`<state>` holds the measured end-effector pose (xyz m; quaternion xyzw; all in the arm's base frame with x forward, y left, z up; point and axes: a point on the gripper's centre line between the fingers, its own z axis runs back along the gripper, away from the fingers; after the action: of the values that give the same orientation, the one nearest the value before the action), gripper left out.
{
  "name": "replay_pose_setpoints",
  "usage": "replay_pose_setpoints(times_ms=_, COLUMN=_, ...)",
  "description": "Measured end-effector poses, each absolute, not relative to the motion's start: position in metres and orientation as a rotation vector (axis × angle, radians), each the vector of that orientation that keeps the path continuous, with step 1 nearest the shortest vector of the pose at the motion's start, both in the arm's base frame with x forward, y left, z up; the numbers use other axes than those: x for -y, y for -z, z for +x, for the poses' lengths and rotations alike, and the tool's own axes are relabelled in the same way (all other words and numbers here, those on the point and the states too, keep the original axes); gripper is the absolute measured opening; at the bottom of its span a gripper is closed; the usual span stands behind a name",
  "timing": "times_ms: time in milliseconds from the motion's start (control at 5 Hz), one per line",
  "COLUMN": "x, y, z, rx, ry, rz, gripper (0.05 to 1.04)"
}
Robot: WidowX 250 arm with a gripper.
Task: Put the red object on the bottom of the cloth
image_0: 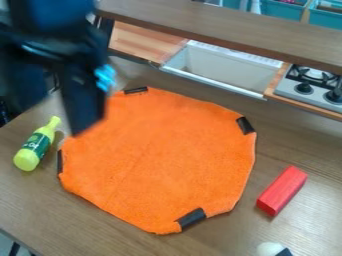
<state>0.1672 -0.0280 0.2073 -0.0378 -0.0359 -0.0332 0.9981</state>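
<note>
One red block (282, 190), oblong, smooth-faced, on the wood-grain table (234, 235), beside the lower right of one orange cloth (160, 160), fuzzy, roughly rounded. One black gripper (59, 107), upper left, fingers spread.

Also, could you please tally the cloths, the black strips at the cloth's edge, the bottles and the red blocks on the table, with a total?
Orange cloth: 1
Black strips: 4
Yellow-green bottle: 1
Red block: 1
Total: 7
</note>
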Motion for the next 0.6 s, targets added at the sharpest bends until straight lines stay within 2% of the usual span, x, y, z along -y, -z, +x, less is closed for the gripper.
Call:
replay_pose_setpoints(times_ms=200, x=0.037, y=-0.173, z=0.21, rx=0.062, ry=0.075, rz=-0.084, gripper=1.0)
replay_pose_setpoints(times_ms=600, x=0.087, y=-0.1, z=0.297, rx=0.088, ry=0.203, rz=-0.093, gripper=1.0)
